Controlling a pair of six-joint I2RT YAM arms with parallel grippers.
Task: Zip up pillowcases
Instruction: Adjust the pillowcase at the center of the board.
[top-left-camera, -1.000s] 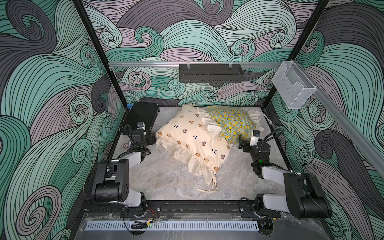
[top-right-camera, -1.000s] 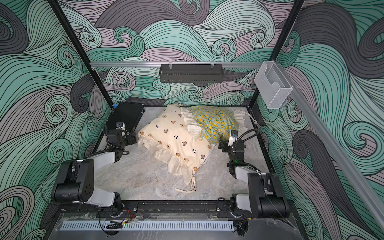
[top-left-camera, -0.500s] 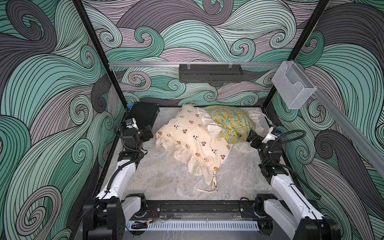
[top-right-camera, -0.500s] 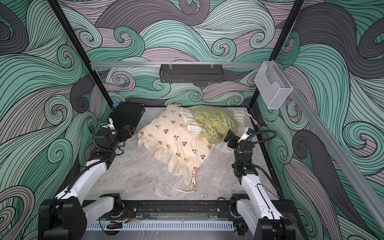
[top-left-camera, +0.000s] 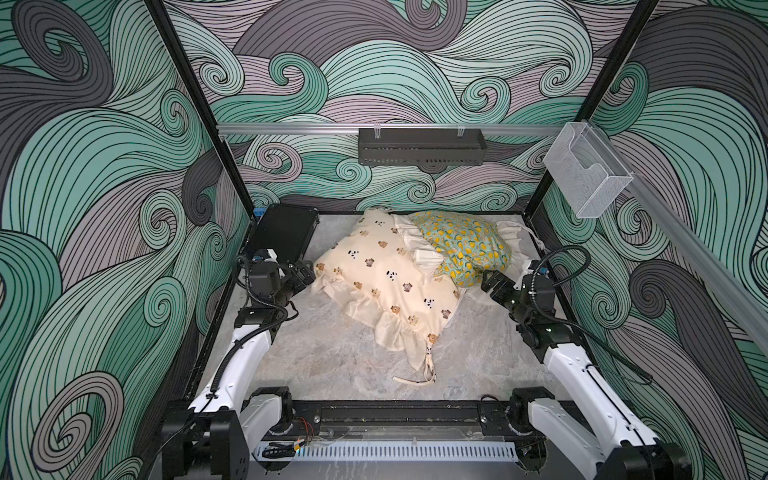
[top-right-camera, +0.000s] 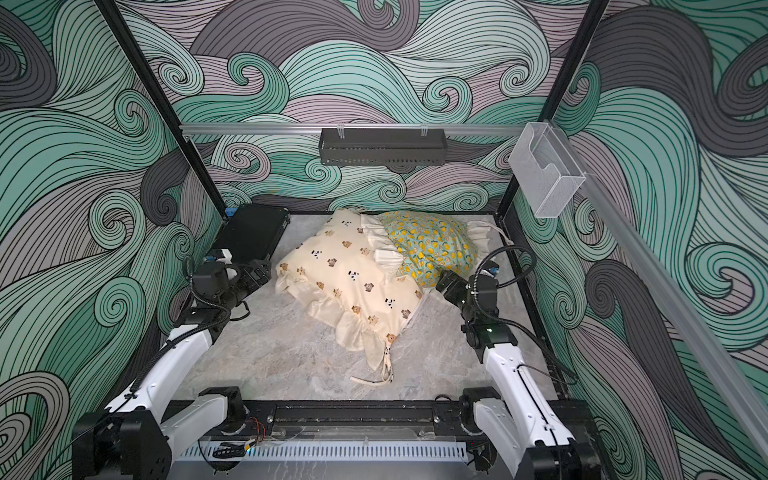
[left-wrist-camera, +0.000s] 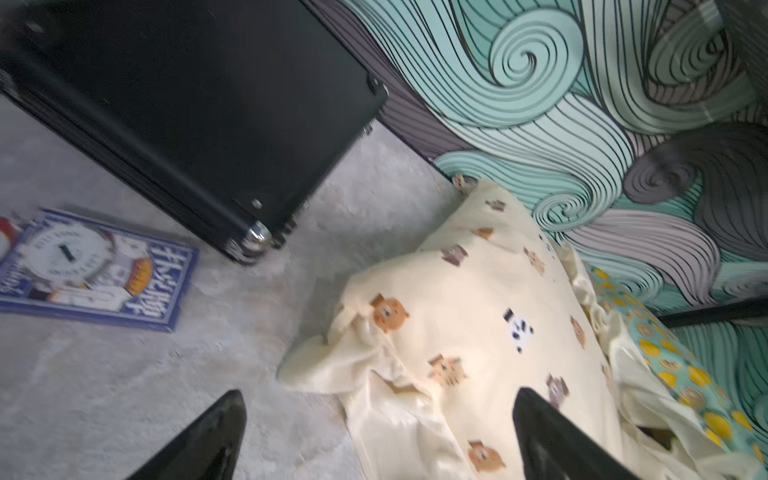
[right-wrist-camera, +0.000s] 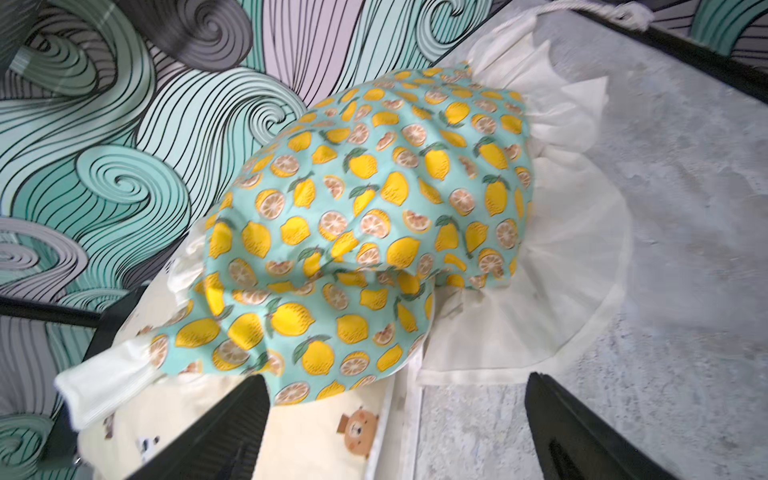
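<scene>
Only the left wrist view shows a flat blue printed booklet (left-wrist-camera: 95, 270) on the grey marbled tabletop (top-left-camera: 332, 365), beside the flat black rectangular case (left-wrist-camera: 187, 108). In both top views it's hidden.

The stuffed cream bear-and-panda pillowcase (top-left-camera: 386, 282) has ruffled trim and lies diagonally mid-table. The smaller teal lemon-print pillowcase (top-left-camera: 461, 249) has a cream ruffle and lies back right, overlapping the cream one's far edge.

Left gripper (left-wrist-camera: 378, 399): jaws spread wide and empty, with the cream pillowcase's ruffled corner just ahead, between them. Right gripper (right-wrist-camera: 397, 380): jaws spread and empty, with the lemon pillowcase's near end just ahead. Contact can't be told.
</scene>
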